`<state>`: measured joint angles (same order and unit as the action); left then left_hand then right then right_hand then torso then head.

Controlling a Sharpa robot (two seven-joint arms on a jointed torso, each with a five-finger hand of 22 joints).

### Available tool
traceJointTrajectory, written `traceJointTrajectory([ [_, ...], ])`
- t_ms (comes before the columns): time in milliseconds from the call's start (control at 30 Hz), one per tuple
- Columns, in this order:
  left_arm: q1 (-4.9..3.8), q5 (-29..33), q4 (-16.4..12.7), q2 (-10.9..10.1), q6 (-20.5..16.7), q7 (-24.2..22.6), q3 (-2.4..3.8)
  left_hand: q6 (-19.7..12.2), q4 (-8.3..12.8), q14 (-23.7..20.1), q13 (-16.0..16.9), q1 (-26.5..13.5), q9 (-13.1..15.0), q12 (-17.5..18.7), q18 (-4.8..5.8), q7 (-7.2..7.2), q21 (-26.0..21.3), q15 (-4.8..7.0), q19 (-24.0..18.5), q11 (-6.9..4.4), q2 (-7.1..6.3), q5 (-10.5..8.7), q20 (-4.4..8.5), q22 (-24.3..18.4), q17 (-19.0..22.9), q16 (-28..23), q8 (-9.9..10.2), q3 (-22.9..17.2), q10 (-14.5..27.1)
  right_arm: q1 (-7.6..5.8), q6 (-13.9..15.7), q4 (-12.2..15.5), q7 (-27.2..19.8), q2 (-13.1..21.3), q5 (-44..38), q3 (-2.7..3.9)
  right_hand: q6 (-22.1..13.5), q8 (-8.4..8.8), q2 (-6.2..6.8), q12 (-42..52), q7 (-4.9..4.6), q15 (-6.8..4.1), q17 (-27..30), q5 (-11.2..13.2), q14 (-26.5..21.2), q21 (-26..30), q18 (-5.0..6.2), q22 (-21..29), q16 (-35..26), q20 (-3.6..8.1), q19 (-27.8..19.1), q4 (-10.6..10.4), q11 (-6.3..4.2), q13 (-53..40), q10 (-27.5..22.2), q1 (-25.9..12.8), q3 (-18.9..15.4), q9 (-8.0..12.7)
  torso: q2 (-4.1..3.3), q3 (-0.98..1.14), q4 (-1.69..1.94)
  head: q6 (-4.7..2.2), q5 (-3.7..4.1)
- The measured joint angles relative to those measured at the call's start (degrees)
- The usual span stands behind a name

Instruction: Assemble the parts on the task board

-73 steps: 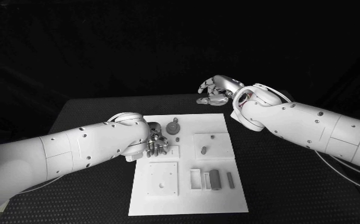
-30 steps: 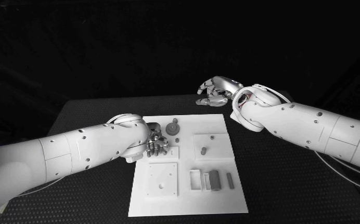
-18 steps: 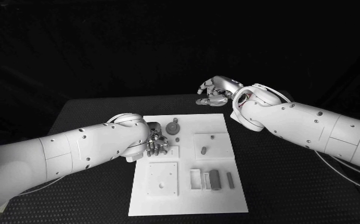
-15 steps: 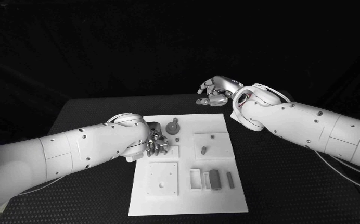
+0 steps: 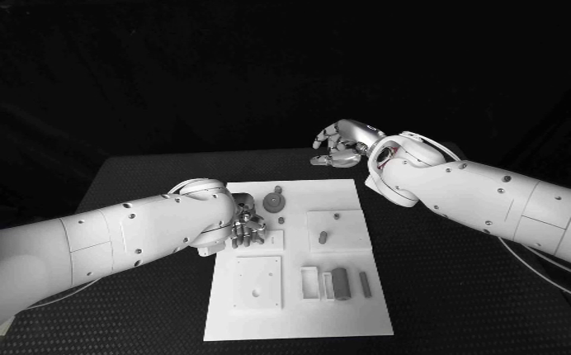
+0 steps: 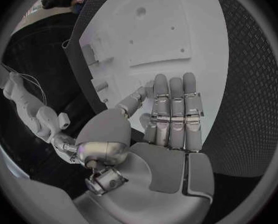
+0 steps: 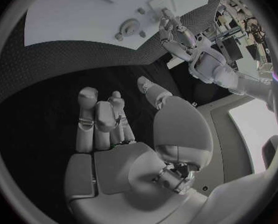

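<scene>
Black worktop (image 5: 143, 175) carries the white task board (image 5: 298, 319) at its middle, grey parts (image 5: 341, 284) lying in its near recesses. Our left hand (image 5: 249, 226) hovers over the board's left edge, fingers straight and together, holding a small grey part between thumb and index finger. Our right hand (image 5: 344, 142) hangs beyond the far edge, fingers loosely apart, empty.

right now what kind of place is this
Probably a robot lab test bench: a black table holding a white task board with small grey parts, and two white arms ending in silver hands.
</scene>
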<state>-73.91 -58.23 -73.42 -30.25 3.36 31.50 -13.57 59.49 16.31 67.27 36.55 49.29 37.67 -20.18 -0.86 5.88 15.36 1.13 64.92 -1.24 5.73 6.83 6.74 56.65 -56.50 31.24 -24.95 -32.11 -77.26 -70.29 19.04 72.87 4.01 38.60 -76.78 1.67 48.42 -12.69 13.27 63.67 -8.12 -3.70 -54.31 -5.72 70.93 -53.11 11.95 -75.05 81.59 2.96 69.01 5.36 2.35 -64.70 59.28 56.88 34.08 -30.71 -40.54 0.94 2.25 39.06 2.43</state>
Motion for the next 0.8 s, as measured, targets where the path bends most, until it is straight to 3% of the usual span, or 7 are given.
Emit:
traceJointTrajectory([
  [800,0.13,-0.02,0.04,0.04,-0.59,-0.11,0.02,-0.01,-0.12,0.00,-0.01,0.09,0.16,0.00,0.00,-0.02,0.00,0.00,0.00,0.03,0.08,-0.02,0.00,0.17,0.06,0.00,0.06,-0.08,-0.03,0.00,-0.06,-0.03,-0.02,-0.11,0.10,0.00,-0.20,0.00,0.00,0.00,0.01,0.16,0.01,0.00,-0.16,0.20,0.00,0.00,0.00,-0.11,-0.11,-0.31,0.00,0.05,0.00,0.00,0.00,-0.01,-0.07,0.05,-0.07,-0.22,-0.25],
])
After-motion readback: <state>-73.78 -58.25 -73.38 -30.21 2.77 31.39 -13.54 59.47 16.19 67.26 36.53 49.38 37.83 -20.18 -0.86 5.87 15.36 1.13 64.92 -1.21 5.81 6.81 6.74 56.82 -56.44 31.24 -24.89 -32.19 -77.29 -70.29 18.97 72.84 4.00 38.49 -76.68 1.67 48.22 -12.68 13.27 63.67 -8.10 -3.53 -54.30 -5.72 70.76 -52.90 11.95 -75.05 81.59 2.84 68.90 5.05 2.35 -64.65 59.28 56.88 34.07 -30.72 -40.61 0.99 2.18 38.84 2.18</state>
